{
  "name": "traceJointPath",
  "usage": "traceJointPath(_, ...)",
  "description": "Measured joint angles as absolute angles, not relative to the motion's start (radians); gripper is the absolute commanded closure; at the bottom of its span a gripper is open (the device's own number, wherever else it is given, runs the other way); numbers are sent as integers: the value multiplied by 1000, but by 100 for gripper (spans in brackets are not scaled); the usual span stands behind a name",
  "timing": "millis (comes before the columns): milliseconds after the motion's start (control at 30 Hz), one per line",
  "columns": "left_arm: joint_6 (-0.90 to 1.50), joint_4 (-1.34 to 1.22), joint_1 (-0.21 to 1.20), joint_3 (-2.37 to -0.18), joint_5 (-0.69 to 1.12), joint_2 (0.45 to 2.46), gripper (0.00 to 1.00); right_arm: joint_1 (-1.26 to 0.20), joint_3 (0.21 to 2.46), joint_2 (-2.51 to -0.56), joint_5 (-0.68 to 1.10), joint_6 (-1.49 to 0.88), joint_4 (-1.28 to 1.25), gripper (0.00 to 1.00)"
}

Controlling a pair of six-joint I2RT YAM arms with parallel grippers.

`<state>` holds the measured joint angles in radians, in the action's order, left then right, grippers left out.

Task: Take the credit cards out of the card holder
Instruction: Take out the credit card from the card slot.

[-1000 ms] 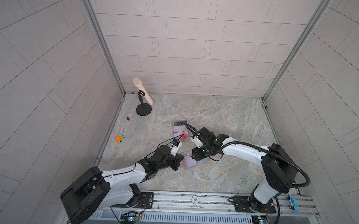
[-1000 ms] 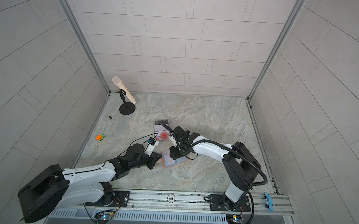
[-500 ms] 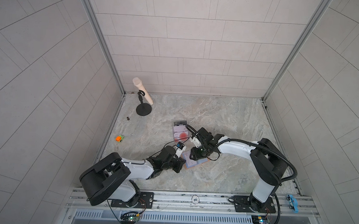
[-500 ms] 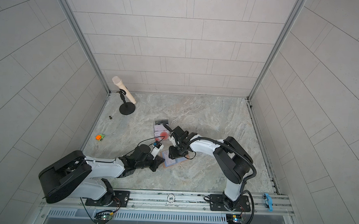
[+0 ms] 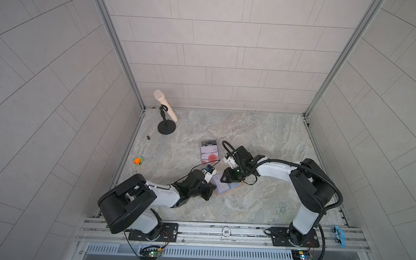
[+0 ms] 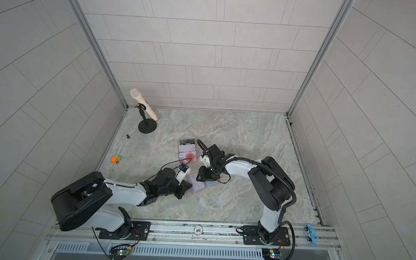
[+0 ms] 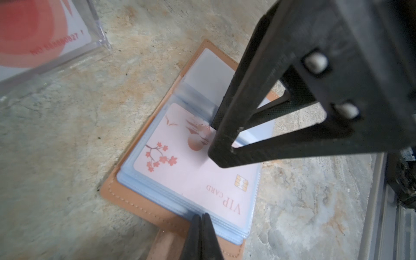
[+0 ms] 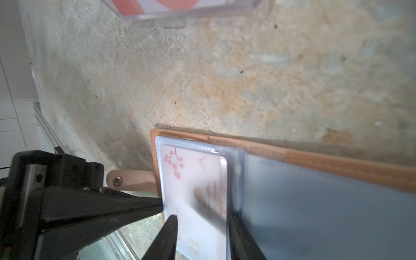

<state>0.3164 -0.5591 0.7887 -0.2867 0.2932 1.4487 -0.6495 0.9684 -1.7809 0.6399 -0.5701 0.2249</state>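
While both arms reach in over the marbled table (image 5: 262, 138), we see the left arm (image 5: 159, 194) lying low and the right arm (image 5: 273, 169) bent in from the other side, two arms meeting at the front middle. One cream microphone (image 5: 165, 105) leans on its black stand (image 5: 166, 128) in the far corner, well apart from the work. One clear box (image 5: 209, 152) lies just beyond the grippers, near the card holder but not touching it. Card faces show inside it, one with a red disc, though we cannot count them.

We find the single tan card holder (image 5: 226, 187) lying open and flat between the two grippers, its blue plastic sleeves upward. The left gripper (image 7: 201, 217) has its fingers pressed together, tips at the holder's edge beside the snap strap (image 8: 130, 181). Whether they pinch a sleeve we cannot tell. The right gripper (image 8: 202, 221) stands over the open page with its fingers parted. One tip rests on the sleeved card and the other is at the fold, so it blocks part of the card in the left wrist view.

One pink VIP card (image 7: 191, 166) sits inside the top sleeve. One orange toy car (image 5: 139, 160) and one small dark bit (image 5: 148, 137) lie by the side wall
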Motion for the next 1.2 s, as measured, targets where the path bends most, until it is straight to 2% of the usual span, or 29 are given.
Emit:
traceJointPath(567,317,-576,789,-293,288,1467,100,-556,891,-1786,872,-587,120,61)
traceJointPath(1200,322,-570,789,-310,287,1482,100,-549,882,-1816,940,-604,70,71)
